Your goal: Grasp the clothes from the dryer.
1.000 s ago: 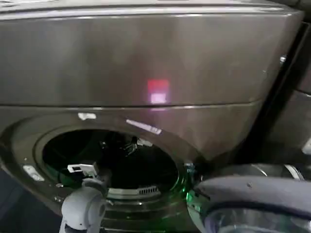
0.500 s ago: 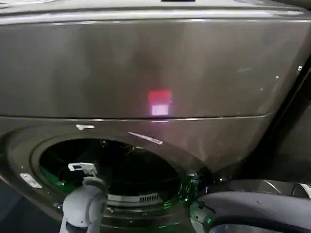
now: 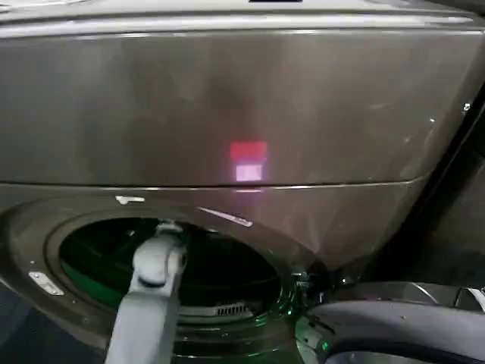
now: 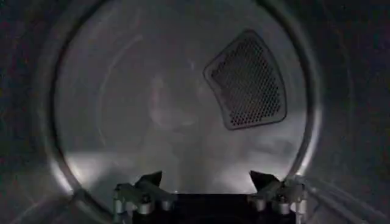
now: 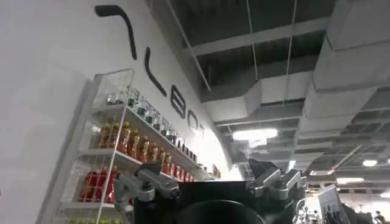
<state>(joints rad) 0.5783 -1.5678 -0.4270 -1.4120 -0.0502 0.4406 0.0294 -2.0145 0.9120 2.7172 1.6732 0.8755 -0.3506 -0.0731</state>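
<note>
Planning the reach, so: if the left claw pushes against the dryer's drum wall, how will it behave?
The dryer's drum looks like smooth, shiny metal, so it is probably stiff and slippery under the left claw, which hangs open inside it. Being round, it may well turn when pushed sideways. The right claw is parked, facing the ceiling.

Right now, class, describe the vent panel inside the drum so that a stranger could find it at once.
Look through the round porthole of the big dark grey-bronze metal dryer to its pale back wall. The dark perforated vent panel sits there, a wedge-shaped mesh patch, the one dotted area on smooth metal.
</note>
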